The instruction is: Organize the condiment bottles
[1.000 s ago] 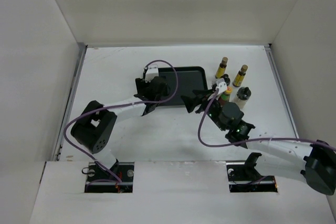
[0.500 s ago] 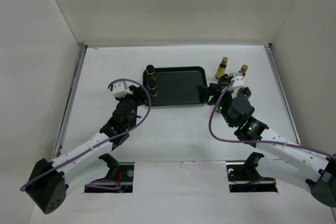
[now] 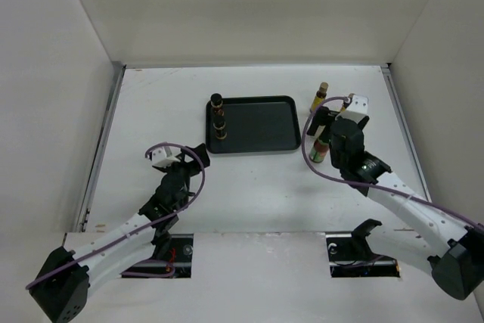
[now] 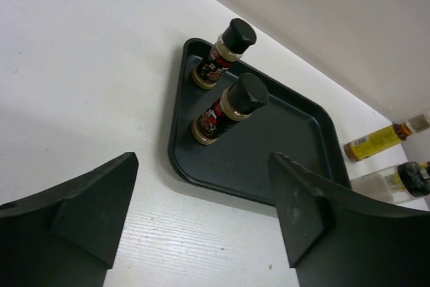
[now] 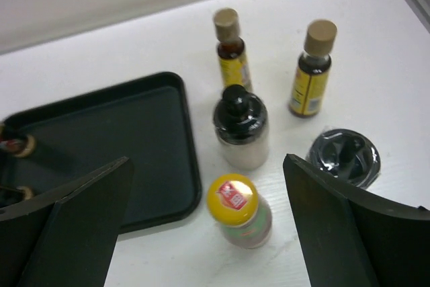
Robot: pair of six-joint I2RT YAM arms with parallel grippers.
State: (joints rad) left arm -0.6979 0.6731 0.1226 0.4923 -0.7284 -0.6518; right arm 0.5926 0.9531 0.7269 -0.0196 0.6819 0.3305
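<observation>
Two short dark black-capped jars (image 4: 226, 50) (image 4: 230, 107) stand upright at the left end of the black tray (image 4: 289, 146), seen from above as jars (image 3: 217, 100) (image 3: 219, 125) in the tray (image 3: 257, 122). My left gripper (image 4: 203, 169) (image 3: 195, 163) is open and empty, near of the tray's left corner. My right gripper (image 5: 207, 166) (image 3: 327, 120) hovers open over the bottles right of the tray. Below it are two slim brown tan-capped bottles (image 5: 232, 52) (image 5: 312, 68), two whitish black-capped ones (image 5: 242, 129) (image 5: 346, 157), and the green-red yellow-capped bottle (image 5: 238, 210) (image 3: 321, 147).
White walls close the table on the left, back and right. The tray's right edge (image 5: 191, 166) lies close to the green-red bottle. Purple cables loop off both wrists. Both arm bases sit at the near edge.
The left gripper has drawn back from the tray toward the near left, leaving two jars standing in it. The right gripper has swung right and back over the bottle cluster. Only the right now stands wider.
</observation>
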